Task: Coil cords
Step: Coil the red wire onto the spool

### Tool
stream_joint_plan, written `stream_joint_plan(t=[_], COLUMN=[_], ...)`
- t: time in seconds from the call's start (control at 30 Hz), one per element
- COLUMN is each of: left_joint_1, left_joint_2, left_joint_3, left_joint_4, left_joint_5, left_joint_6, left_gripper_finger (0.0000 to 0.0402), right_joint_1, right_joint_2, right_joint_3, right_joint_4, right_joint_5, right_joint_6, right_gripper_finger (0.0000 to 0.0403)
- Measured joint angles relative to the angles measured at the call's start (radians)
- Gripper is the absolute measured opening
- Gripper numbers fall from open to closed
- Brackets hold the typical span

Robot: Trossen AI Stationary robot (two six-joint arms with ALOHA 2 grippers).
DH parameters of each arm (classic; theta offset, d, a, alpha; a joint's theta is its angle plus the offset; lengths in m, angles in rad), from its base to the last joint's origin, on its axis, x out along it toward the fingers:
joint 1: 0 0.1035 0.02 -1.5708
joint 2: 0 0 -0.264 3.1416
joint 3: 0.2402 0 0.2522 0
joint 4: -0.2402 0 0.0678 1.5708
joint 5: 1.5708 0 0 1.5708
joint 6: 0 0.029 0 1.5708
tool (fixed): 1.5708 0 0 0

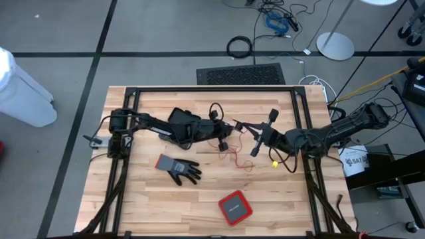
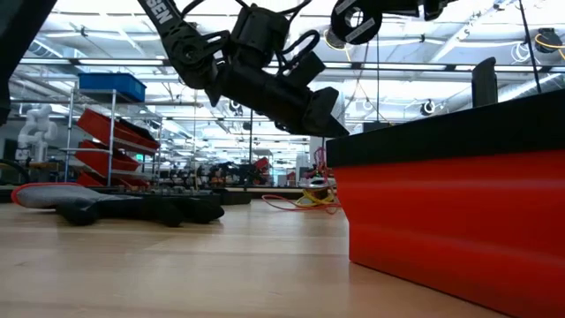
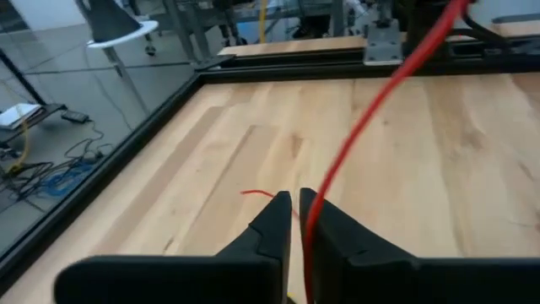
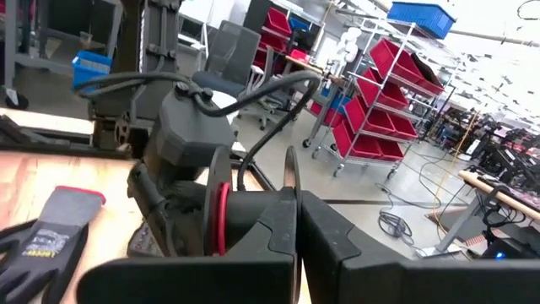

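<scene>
The red cord (image 3: 371, 110) runs taut from between my left gripper's (image 3: 295, 204) shut fingers up toward my right gripper (image 4: 297, 203), which is shut and higher. The two grippers are apart over the table's middle, the left (image 1: 226, 129) below the right (image 1: 239, 125). The rest of the red cord (image 1: 234, 157) lies loose on the wood below them. A bit of the yellow cord (image 1: 273, 162) lies on the table under the right arm. My left gripper pinches a stretch of the red cord (image 3: 309, 226) between its two fingers, coming nearly level from the table's left. The cord leaves the fingers upward in a straight, taut line, clear of the table. My right gripper is shut on the red cord, but its own fingers hide the pinch. A red arc of cord (image 4: 221, 218) shows just beside them, and the cord runs taut down to the left gripper.
A grey glove (image 1: 178, 168) lies near the left arm, palm flat on the wood. A red box (image 1: 234, 207) stands toward the near edge. A black frame (image 1: 212, 89) borders the table. Cables and a lamp base lie on the floor beyond the far edge.
</scene>
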Motion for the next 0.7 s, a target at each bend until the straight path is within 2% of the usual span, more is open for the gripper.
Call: stream_joint_plan(t=[0.4, 0.7], left_joint_1=[-0.026, -0.025], left_joint_2=[-0.001, -0.002], left_joint_3=[0.001, 0.001], left_joint_4=[-0.059, -0.081], left_joint_5=[0.023, -0.018], left_joint_6=[0.02, 0.021], left_gripper_finger=[0.0027, 0.0004], right_joint_1=[0.0, 0.0], right_joint_2=[0.0, 0.0], right_joint_3=[-0.001, -0.001], right_joint_4=[-0.04, -0.06], right_joint_5=[0.002, 0.002], right_joint_6=[0.024, 0.034], right_gripper_finger=[0.0, 0.0])
